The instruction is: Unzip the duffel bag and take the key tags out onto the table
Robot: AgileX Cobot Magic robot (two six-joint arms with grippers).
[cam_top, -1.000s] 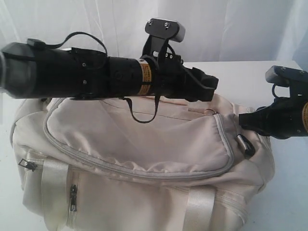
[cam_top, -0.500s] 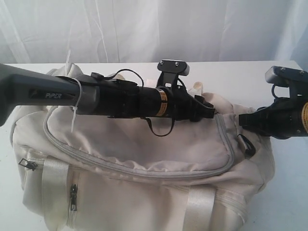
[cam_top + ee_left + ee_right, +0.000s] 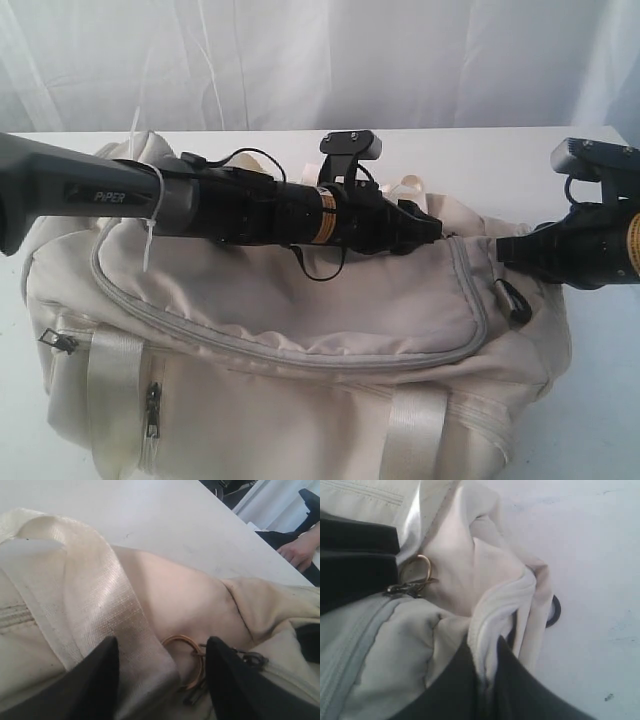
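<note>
Where the left jaws stand wide apart over the right end of the top of the duffel bag, we see their two dark fingers set either side of a small brass ring and the dark zipper pull hooked to it, with nothing clamped between them. One finger sits at the edge of a shiny cream webbing strap that runs across the fabric just beside the ring. The right jaws are closed tight, and the right wrist view shows a fold of cream fabric at the end of the bag pinched between their fingers. The same ring and pull sit near, just beyond that fold, where the grey zipper ends. A black loop pokes out from behind the gathered fabric, against the surface. Moving outward, the left arm reaches across the top of the bag from the left, while the right arm comes in from the right and meets the bag at its end. The bag lies on the white surface, filling most of the exterior view, and its curved zipper reads as shut along all the length we can see. Two small zip pockets with dark pulls sit on the near left side, and two webbing straps come down the front. A white curtain hangs behind the surface.
</note>
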